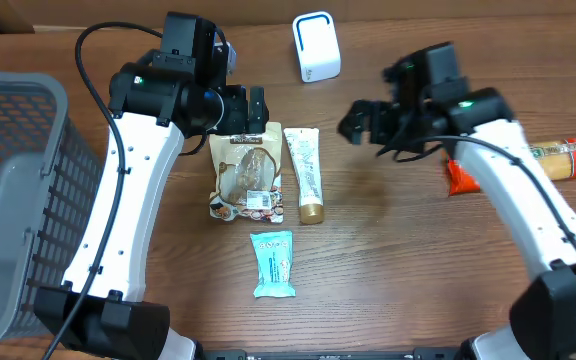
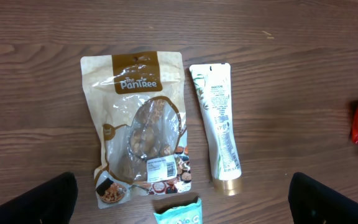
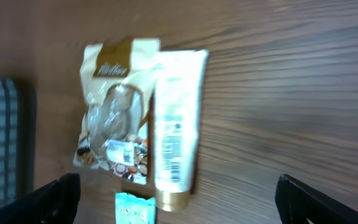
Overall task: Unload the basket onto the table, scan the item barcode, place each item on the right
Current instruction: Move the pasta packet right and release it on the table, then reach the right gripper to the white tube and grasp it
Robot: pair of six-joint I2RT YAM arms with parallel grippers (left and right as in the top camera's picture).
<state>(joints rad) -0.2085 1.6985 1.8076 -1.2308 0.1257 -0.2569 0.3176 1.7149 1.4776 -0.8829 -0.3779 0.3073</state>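
A tan snack pouch (image 1: 245,175) lies on the wood table with a white label (image 2: 160,168) near its lower end. Right beside it lies a white tube (image 1: 305,172) with a gold cap, and a teal packet (image 1: 272,263) sits below them. The white scanner (image 1: 315,47) stands at the back. My left gripper (image 1: 251,118) hovers open over the pouch's top edge and holds nothing. My right gripper (image 1: 360,125) hangs open to the right of the tube, also holding nothing. The left wrist view shows the pouch (image 2: 138,124) and tube (image 2: 218,127) between the wide fingers (image 2: 48,199).
A grey mesh basket (image 1: 8,200) fills the left side. A long red packet (image 1: 460,178) lies at the right, partly under the right arm. Bare wood runs between the tube and the red packet.
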